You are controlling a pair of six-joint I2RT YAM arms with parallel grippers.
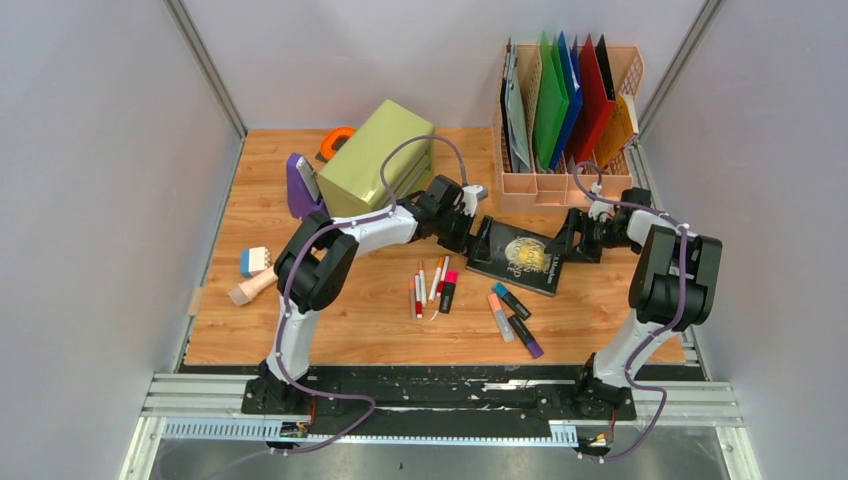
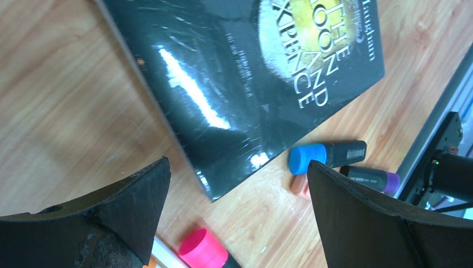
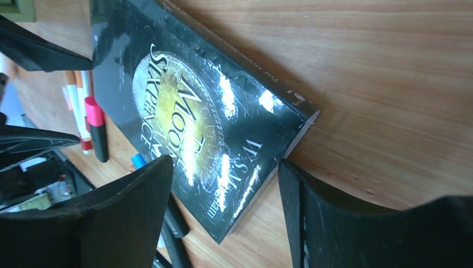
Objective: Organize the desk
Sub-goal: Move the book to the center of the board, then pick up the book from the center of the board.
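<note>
The desk (image 1: 600,330) is a wood-grain top with a rail along its near edge. A glossy black book (image 1: 520,262) lies flat on it, right of centre. My left gripper (image 1: 478,240) is at the book's left end, its jaws open. In the left wrist view the book (image 2: 234,72) has one corner lying between the spread fingers (image 2: 134,206). My right gripper (image 1: 563,245) is at the book's right end. In the right wrist view its open jaws straddle a corner of the book (image 3: 184,100), with gaps on both sides.
Pens (image 1: 428,285), a pink highlighter (image 1: 448,290) and three more highlighters (image 1: 515,315) lie in front of the book. An olive drawer chest (image 1: 385,155) stands at the back left and a peach file rack (image 1: 565,110) at the back right. A purple object (image 1: 303,185), orange tape (image 1: 337,140) and a small block (image 1: 256,261) lie left.
</note>
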